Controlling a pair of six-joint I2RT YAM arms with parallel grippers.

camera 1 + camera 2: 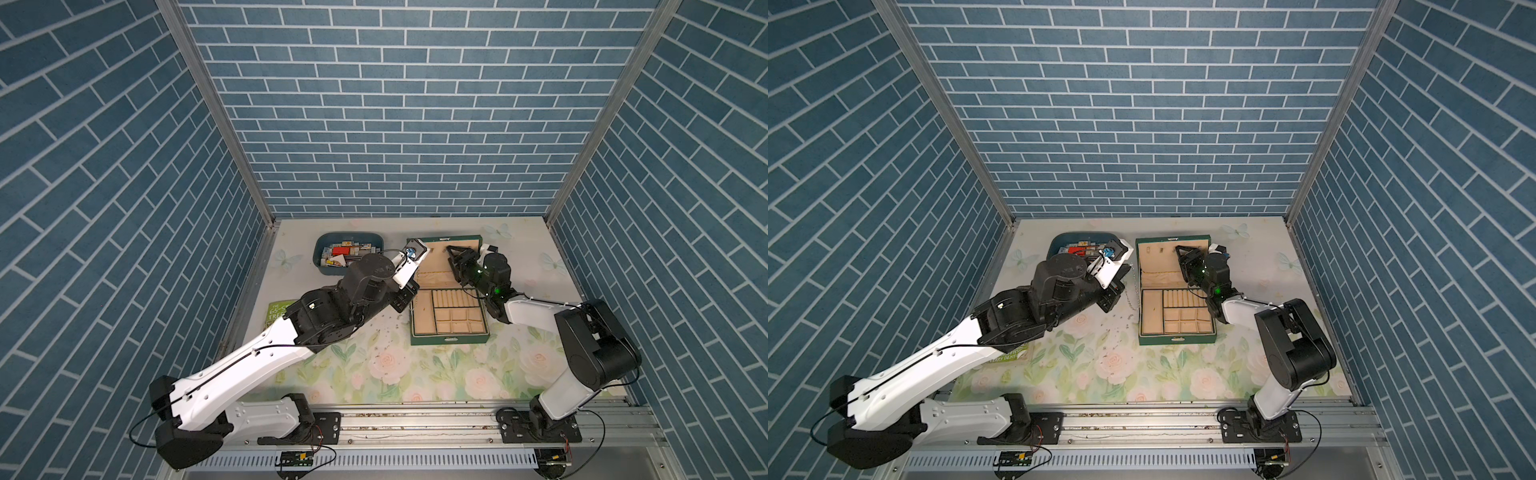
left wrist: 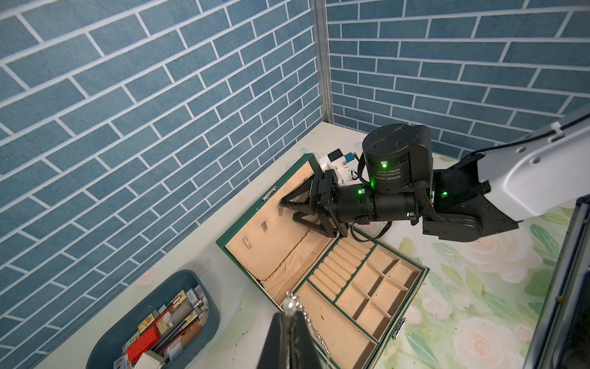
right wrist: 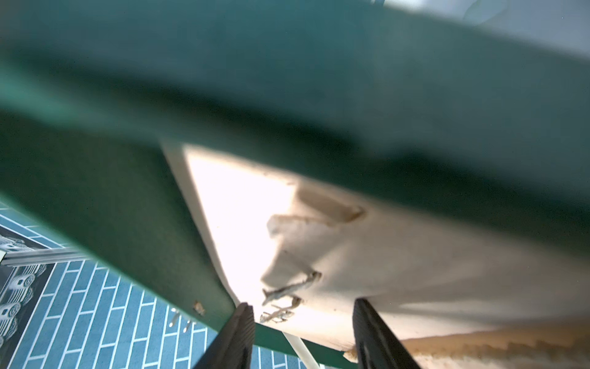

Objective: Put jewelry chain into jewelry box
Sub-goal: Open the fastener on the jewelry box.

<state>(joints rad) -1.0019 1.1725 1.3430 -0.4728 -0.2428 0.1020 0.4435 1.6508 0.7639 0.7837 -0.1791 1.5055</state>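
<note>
The jewelry box (image 1: 449, 338) (image 1: 1177, 340) lies open on the floral tabletop, dark green with beige lining, its lid upright at the back. My left gripper (image 2: 289, 314) is shut on the jewelry chain (image 2: 290, 302), just left of the box's near-left corner. The chain (image 1: 1133, 291) dangles from it beside the box's left wall. My right gripper (image 2: 289, 211) (image 3: 303, 316) is open, with its fingertips against the lid's inner lining among the small hooks (image 3: 290, 287). Nothing is between its fingers.
A blue-teal tub (image 1: 320, 249) (image 2: 111, 329) of mixed small items stands left of the box, behind my left arm. A green book (image 1: 276, 311) lies under that arm. Tiny dark specks (image 1: 386, 336) dot the table left of the box. Brick-pattern walls close three sides.
</note>
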